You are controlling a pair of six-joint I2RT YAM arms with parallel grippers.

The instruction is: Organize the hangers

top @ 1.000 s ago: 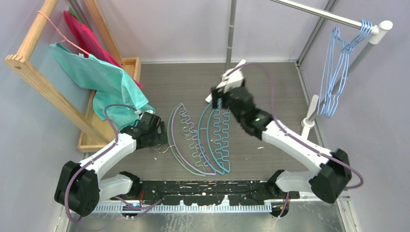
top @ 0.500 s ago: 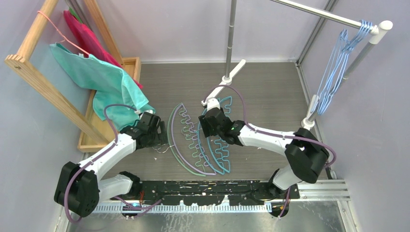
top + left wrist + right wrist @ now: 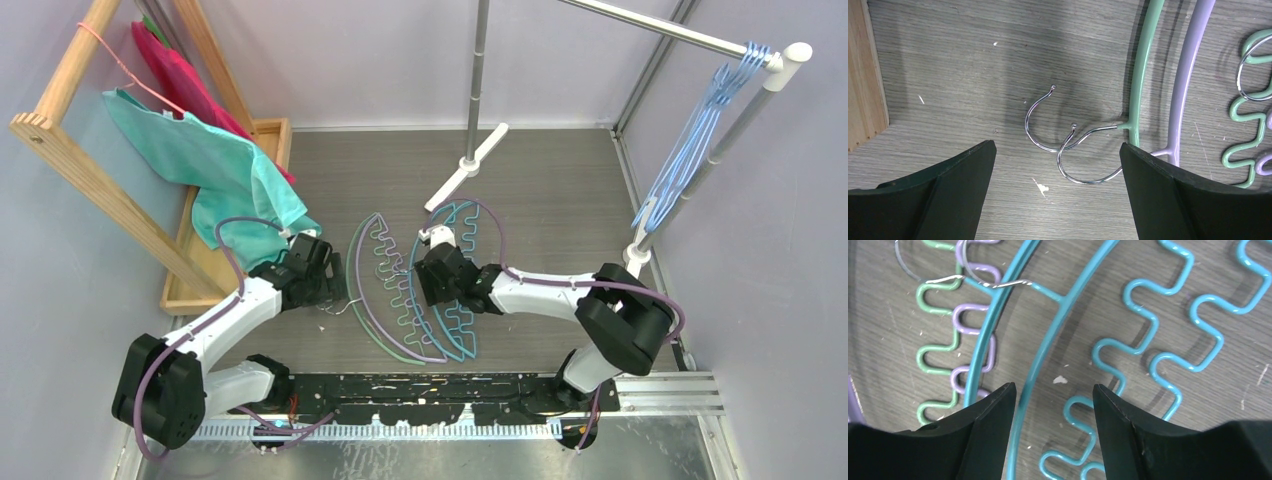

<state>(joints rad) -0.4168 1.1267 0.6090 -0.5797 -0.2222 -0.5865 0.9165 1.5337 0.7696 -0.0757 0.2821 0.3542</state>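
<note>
Two teal arched hangers (image 3: 1063, 299) with zigzag lower bars lie flat on the grey wood-grain table (image 3: 560, 190), near its middle. Just to their left lie a green arched hanger (image 3: 1140, 65) and a lilac arched hanger (image 3: 1188, 65), nested one inside the other and overlapping the teal pair. Their metal hooks (image 3: 1048, 125) point away to the left and cross each other on the table.

You see the right gripper (image 3: 1053, 390) low over the teal pair. Its fingers are spread and straddle one teal arch, which passes between the two tips with a gap on either side. The second teal arch runs just outside the left-hand fingertip. The right arm is folded at the elbow beside its base, and its forearm reaches leftward, close above the table, to the hangers.

You see the left gripper (image 3: 1056, 150) with its fingers spread wide over the two crossed hooks. You cannot tell whether they touch the hooks. The left arm stretches from its base forward and to the right, toward the green and lilac arches.

Well apart, at the far right, several thin light-blue wire hangers (image 3: 690, 150) hang bunched from the end of a silver metal rail (image 3: 680, 30).
</note>
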